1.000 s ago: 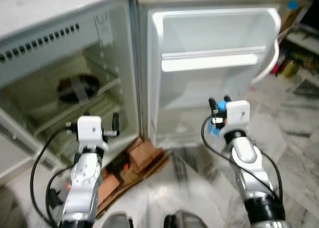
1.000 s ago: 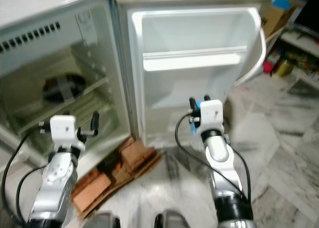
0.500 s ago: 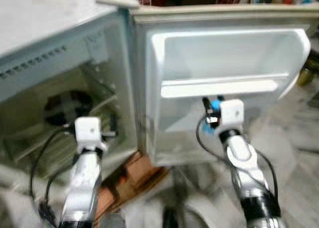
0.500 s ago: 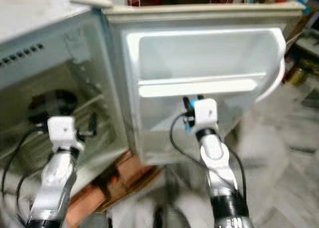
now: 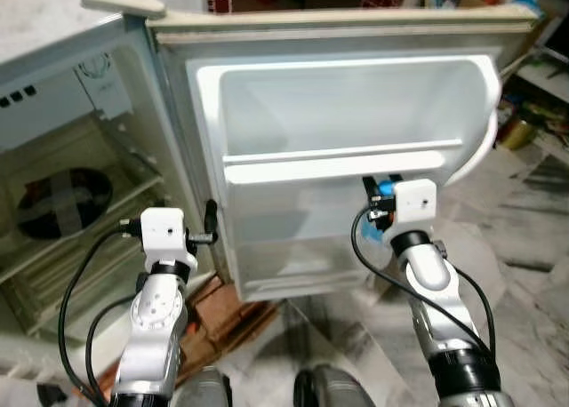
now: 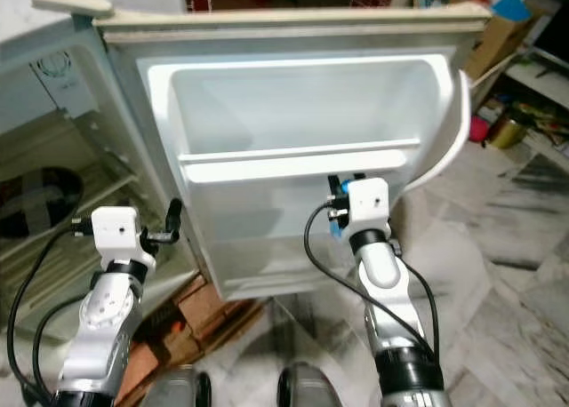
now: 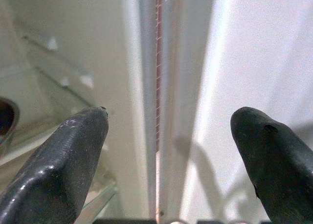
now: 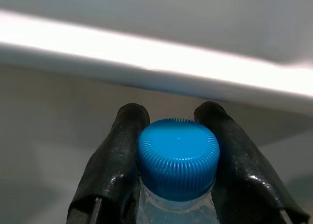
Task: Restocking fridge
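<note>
- Two silver arms reach toward an open fridge (image 5: 80, 203), whose white door (image 5: 338, 123) stands swung wide and faces the robot.
- The right gripper (image 8: 178, 136) has its two black fingers (image 8: 110, 160) clamped on the neck of a clear bottle (image 8: 171, 209), one on each side just below the blue cap (image 8: 178, 158) — the cap stands up between them.
- In the head views that gripper (image 5: 382, 187) is raised just in front of the door's inner face, right under the white shelf rail (image 5: 342, 163) that runs across the door; a bit of blue shows beside the wrist block.
- The door bin above the rail is a deep white pocket, and a shallower recess lies below it.
- The left gripper (image 7: 166, 136) is spread wide and holds nothing; its fingers (image 7: 58, 165) straddle the hinge edge where the door meets the cabinet.
- From the head, the left gripper (image 5: 210, 220) sits low at the door's hinge side, close to the cabinet opening.
- Inside the fridge are pale wire or glass shelves with a dark round thing (image 5: 62, 201) on one — too dim to name.
- A flattened brown cardboard piece (image 5: 227, 309) lies on the marbled floor (image 5: 524, 283) at the foot of the fridge.
- Cluttered shelves (image 5: 542, 78) stand well off to the robot's right.
</note>
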